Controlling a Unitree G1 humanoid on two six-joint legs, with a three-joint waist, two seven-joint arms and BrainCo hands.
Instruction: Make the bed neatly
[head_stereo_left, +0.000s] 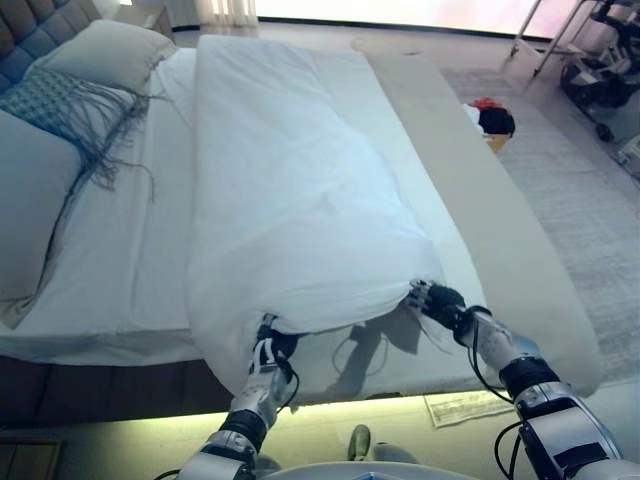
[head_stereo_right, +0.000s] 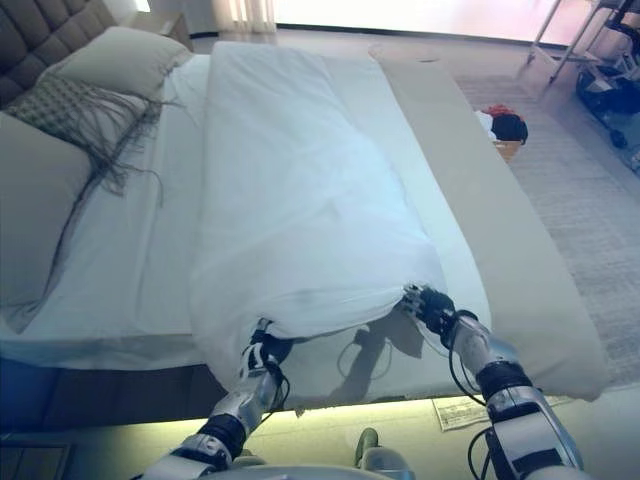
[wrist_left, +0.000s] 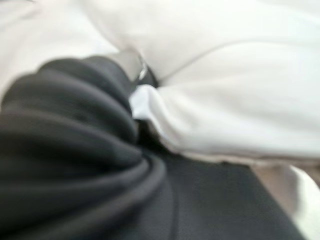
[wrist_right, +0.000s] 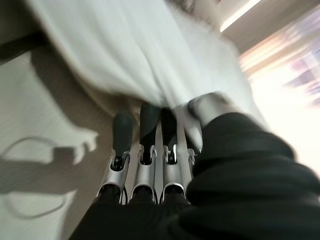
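A white duvet (head_stereo_left: 290, 190) lies in a long folded strip down the middle of the bed (head_stereo_left: 120, 290), its near end raised off the mattress. At the near left corner, my left hand (head_stereo_left: 272, 347) reaches up under the hem. In the left wrist view the cloth (wrist_left: 150, 107) bunches against a silver finger (wrist_left: 134, 64). My right hand (head_stereo_left: 437, 300) holds the near right corner. Its fingers (wrist_right: 145, 125) go under the duvet's edge (wrist_right: 125, 60) and the thumb (wrist_right: 205, 107) presses on top.
Pillows (head_stereo_left: 105, 50) and a fringed cushion (head_stereo_left: 60, 100) lie at the head, on the left, by a tufted headboard (head_stereo_left: 30, 30). A beige cover (head_stereo_left: 500, 230) runs along the bed's right side. On the floor are a basket of clothes (head_stereo_left: 490, 120), a paper (head_stereo_left: 465, 406) and a wheeled stand (head_stereo_left: 600, 70).
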